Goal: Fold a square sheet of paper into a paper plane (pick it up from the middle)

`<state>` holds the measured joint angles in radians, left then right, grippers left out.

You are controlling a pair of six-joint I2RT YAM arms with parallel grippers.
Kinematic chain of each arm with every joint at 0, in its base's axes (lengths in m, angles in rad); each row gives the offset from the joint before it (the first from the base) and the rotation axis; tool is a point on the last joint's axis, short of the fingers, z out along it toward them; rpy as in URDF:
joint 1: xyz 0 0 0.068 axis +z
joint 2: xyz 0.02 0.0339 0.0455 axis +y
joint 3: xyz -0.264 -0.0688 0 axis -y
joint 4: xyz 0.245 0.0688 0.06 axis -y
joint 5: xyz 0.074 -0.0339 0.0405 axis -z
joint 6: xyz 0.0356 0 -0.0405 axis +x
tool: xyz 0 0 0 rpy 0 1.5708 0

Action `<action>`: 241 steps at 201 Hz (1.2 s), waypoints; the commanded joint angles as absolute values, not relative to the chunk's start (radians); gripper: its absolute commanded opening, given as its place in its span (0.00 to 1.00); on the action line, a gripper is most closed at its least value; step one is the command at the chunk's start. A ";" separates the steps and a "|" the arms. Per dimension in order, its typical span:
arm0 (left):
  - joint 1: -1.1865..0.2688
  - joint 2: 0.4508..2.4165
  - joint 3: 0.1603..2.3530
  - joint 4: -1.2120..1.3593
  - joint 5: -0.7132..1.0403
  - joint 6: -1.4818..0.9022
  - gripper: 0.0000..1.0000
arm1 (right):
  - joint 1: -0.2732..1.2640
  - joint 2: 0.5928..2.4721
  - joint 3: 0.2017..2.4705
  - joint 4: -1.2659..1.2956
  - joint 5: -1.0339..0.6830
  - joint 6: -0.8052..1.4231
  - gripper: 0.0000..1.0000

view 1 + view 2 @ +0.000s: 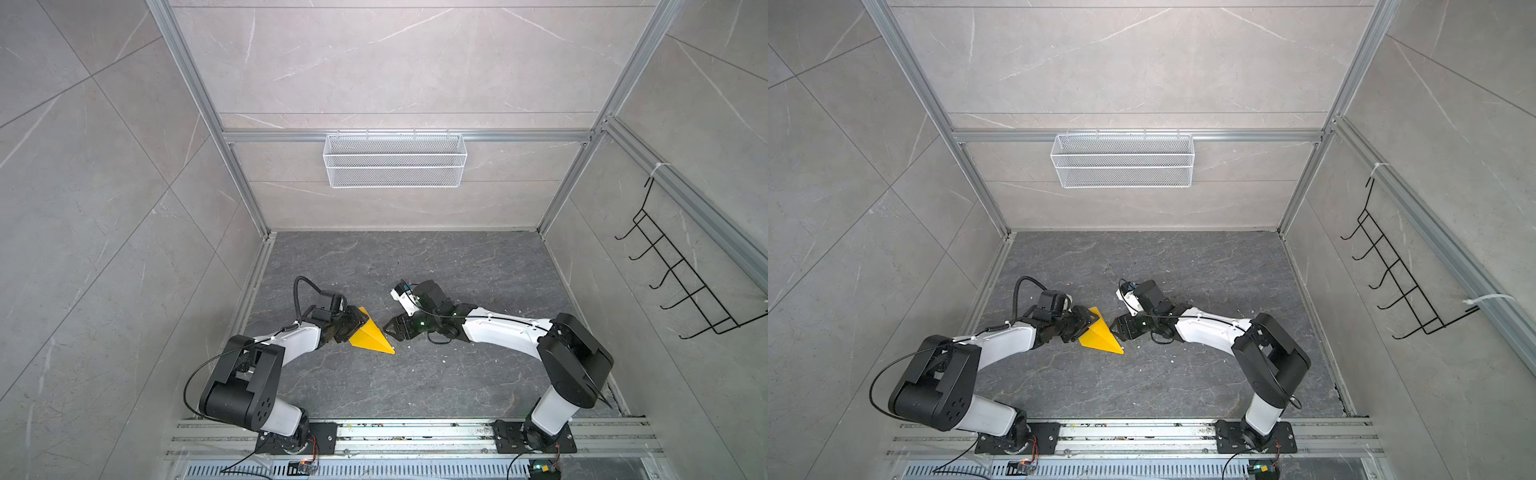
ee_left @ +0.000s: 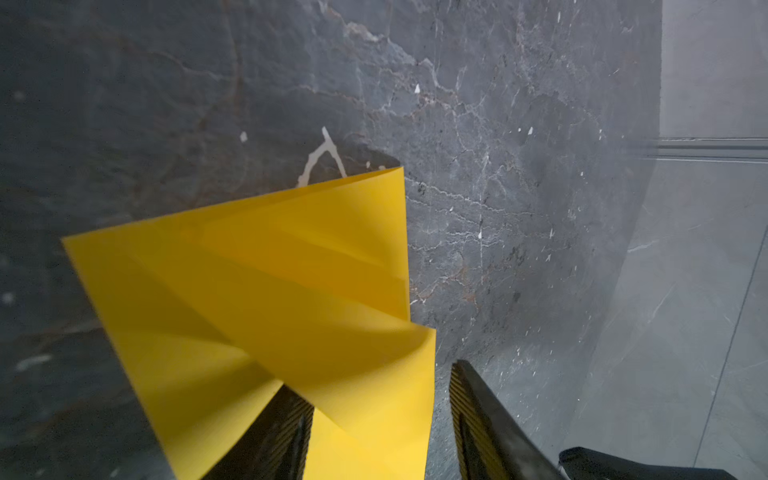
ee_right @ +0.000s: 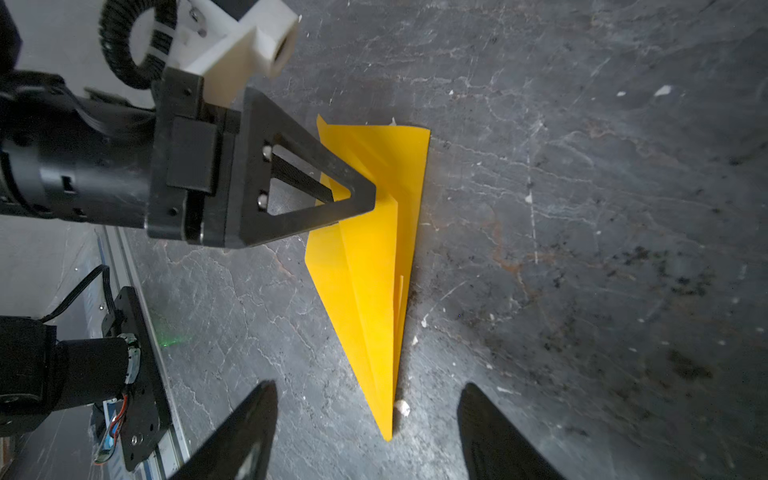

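Note:
The square sheet of paper stands folded as a yellow paper plane (image 1: 371,338) (image 1: 1100,336) on the dark floor, nose pointing to the front right. At its wide tail my left gripper (image 1: 356,328) (image 1: 1087,326) (image 2: 374,382) is open, the tail's flaps (image 2: 270,291) loose between its fingers, with a gap to one finger (image 2: 478,407). My right gripper (image 1: 388,331) (image 1: 1113,326) (image 3: 368,388) is open just off the nose, its fingers either side of the tip and clear of the paper plane (image 3: 374,257). The left gripper (image 3: 353,195) shows there across the tail.
A white wire basket (image 1: 395,160) hangs on the back wall. A black hook rack (image 1: 681,282) is fixed to the right wall. Aluminium rails (image 1: 415,436) carry both arm bases at the front. Small white crumbs (image 3: 402,408) dot the stone floor (image 1: 415,270).

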<state>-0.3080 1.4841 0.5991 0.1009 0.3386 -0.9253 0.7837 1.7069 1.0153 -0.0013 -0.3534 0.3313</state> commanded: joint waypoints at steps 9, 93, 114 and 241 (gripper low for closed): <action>-0.285 1.505 0.575 0.246 0.425 -0.955 0.52 | 0.781 1.680 1.009 0.008 -0.321 0.333 0.71; -0.276 1.555 0.569 0.329 0.446 -0.929 0.30 | 0.777 1.579 0.922 0.074 -0.212 0.368 0.72; -0.277 1.563 0.573 0.332 0.447 -0.924 0.24 | 0.775 1.546 0.898 0.088 -0.171 0.376 0.73; -0.309 1.425 0.995 -0.635 0.086 -0.563 0.09 | 0.755 1.427 0.868 0.032 0.128 0.352 0.99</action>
